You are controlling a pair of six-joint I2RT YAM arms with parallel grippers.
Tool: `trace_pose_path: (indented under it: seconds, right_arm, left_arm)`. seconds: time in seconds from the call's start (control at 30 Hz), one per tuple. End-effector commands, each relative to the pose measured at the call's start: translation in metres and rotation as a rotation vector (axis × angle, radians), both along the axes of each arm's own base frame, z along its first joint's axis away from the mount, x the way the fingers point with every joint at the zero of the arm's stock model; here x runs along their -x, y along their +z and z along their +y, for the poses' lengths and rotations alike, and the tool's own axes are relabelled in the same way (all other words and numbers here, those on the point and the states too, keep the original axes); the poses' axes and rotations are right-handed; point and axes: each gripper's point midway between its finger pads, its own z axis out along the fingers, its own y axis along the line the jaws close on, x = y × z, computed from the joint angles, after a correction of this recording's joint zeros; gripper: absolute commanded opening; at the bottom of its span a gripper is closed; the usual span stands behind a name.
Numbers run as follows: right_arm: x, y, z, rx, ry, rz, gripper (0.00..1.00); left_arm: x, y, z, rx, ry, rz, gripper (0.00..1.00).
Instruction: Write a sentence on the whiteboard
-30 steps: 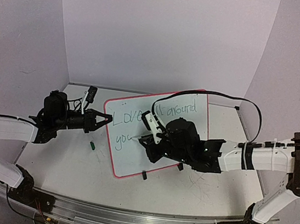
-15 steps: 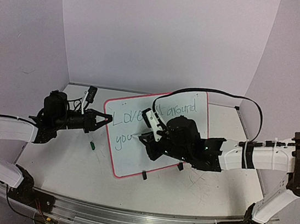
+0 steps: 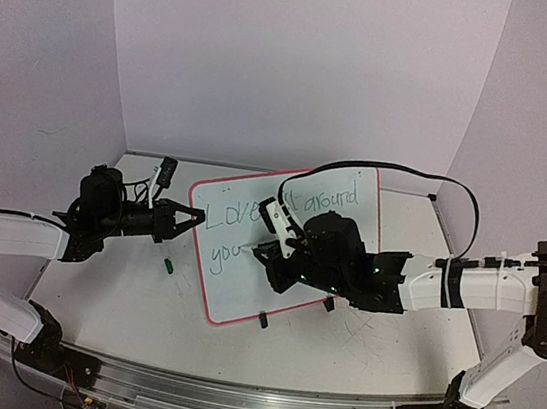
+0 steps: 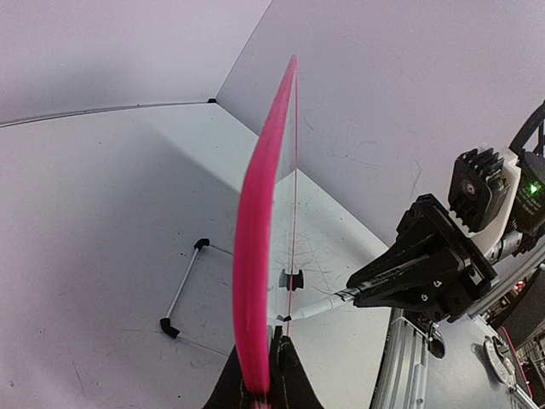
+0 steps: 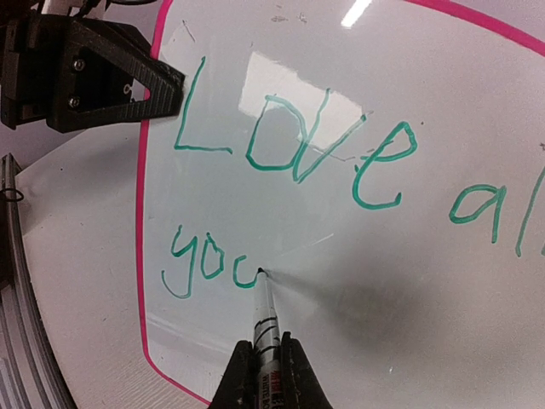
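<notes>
— What's the left arm doing?

— Reaching in from the left side. The left gripper (image 3: 197, 220) is closed on the left rim of the whiteboard (image 3: 236, 295). From its wrist camera you see the two fingers (image 4: 289, 379) pinched on either side of the pink edge.

— Anything loose on the table (image 3: 110, 294) there?

— A small green piece (image 3: 170, 266), maybe a pen cap, lying just beside the board's left edge, nearer to us than the gripper.

— And the board itself?

— It sits in the middle of the table, turned at an angle, so the writing runs up and away to the right. Two small black clips (image 3: 264, 318) sit on its near edge.

— What does the sentence (image 5: 294, 149) say?

— In green, "Love all around" on the top line, though the arm covers part of it from above. Beneath that, "you".

— The right arm?

— It stretches over the board from the right. The right gripper (image 5: 264, 371) is clamped around a marker (image 5: 265, 319), and the tip touches the surface right at the end of the "u" in "you".
</notes>
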Motion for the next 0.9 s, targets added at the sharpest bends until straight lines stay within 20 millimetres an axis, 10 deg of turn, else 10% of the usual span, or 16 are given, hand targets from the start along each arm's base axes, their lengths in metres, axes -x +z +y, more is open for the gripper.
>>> trace_pose_path:
  seconds: [0.0, 0.87]
  right_arm:
    - [-0.024, 0.038, -0.01, -0.064, -0.099, -0.075, 0.0]
    - [-0.002, -0.006, -0.011, -0.006, -0.033, 0.034, 0.0]
  left_arm:
    - [-0.006, -0.022, 0.007, -0.106, 0.035, -0.004, 0.0]
    - [-0.007, -0.023, 0.005, -0.11, 0.03, -0.003, 0.0]
